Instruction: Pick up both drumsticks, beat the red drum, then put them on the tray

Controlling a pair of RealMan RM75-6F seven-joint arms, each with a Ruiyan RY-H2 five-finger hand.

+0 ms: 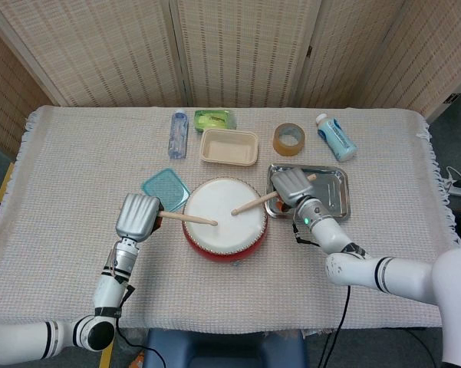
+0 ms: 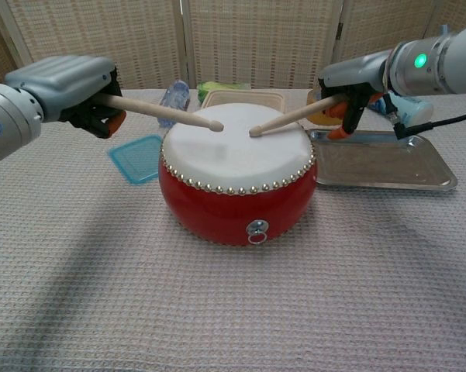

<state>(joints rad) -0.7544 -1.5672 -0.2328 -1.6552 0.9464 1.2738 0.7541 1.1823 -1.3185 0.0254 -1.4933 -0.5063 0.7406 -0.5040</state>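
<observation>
Head view: tape roll [image 1: 288, 139] beside tray [image 1: 339, 201]

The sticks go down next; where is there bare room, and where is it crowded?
The tray bed is bare right of the drum. Cloth in front of the drum is bare too. Crowded: behind the drum, around the tub, bottle and tape.
</observation>
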